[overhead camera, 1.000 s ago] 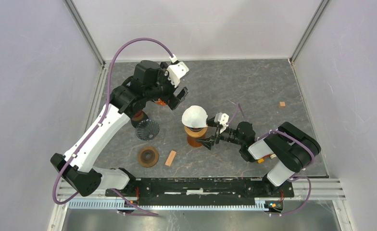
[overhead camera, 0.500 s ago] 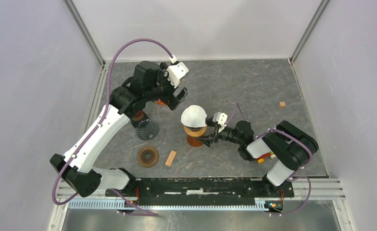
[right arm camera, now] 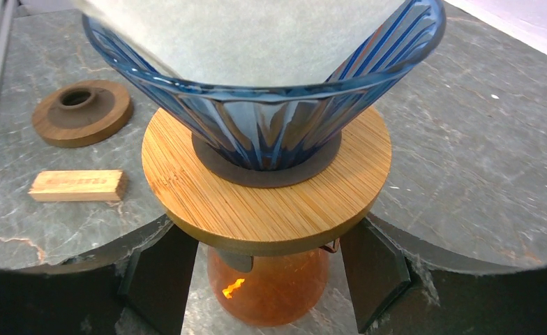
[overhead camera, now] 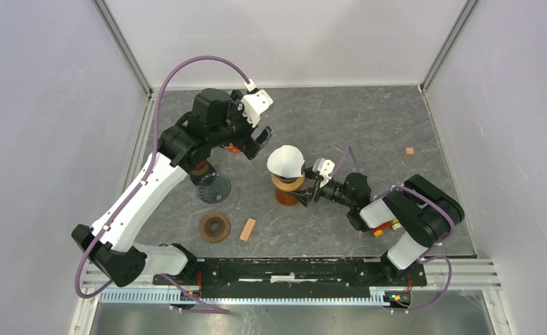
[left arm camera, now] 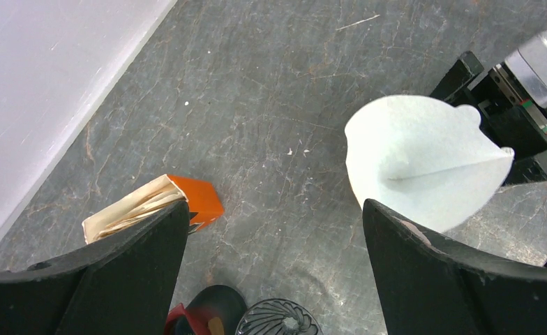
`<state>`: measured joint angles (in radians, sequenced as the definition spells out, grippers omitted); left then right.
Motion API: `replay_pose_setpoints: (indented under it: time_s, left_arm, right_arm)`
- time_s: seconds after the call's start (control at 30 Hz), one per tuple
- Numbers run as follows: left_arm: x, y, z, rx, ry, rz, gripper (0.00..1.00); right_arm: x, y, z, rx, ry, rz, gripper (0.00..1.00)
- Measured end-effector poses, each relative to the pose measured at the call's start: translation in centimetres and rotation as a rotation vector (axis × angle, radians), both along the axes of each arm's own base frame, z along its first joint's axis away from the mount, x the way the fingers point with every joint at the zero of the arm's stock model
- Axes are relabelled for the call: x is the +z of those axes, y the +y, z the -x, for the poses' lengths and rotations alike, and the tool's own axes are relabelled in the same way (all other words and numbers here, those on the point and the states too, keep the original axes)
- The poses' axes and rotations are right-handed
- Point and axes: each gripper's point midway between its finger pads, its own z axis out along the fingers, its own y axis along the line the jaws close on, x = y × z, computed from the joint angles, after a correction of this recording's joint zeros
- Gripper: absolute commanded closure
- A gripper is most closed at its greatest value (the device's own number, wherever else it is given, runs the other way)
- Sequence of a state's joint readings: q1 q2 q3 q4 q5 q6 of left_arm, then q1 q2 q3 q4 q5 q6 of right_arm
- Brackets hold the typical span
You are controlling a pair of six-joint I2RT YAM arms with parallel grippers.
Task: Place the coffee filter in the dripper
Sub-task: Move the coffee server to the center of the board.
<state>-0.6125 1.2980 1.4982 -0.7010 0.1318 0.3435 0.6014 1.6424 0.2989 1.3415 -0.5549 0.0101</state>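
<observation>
The white coffee filter sits as an open cone in the blue glass dripper. The dripper rests on a round wooden collar over an amber vessel. My right gripper reaches in low from the right, under the collar. Its fingers flank the amber vessel and have closed on it. My left gripper hangs wide open and holds nothing, above the table to the filter's left.
A dark ribbed glass cone stands left of the dripper, beside a black and red object. A wooden ring and a wooden block lie nearer. An orange filter box lies under the left gripper. A small block lies far right.
The right gripper's jaws have narrowed around the amber vessel and pushed further in. The dripper stack has shifted slightly right and the filter sits differently. The left arm has not moved.
</observation>
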Motion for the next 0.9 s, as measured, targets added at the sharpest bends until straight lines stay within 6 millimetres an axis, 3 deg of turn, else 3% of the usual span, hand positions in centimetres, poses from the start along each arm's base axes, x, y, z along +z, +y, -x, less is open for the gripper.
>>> replay_pose_setpoints:
  time_s: [0.2,0.57,0.73,0.9]
  left_arm:
    - [0.0,0.1,0.1,0.002,-0.003,0.001,0.00]
    - [-2.4,2.4,-1.1,0.085,0.019,-0.036,0.00]
    - [-3.3,4.6,-2.0,0.155,0.032,-0.053,0.00]
    - [-5.4,8.6,-3.0,0.263,0.084,-0.079,0.00]
  right_arm:
    - [0.1,-1.9,-2.1,-0.103,0.007,0.005,0.25]
    - [0.1,-6.8,-4.8,-0.289,0.010,0.006,0.23]
    - [0.1,-8.7,-5.8,-0.358,0.007,0.005,0.21]
    - [0.2,-10.4,-6.6,-0.415,0.005,0.003,0.18]
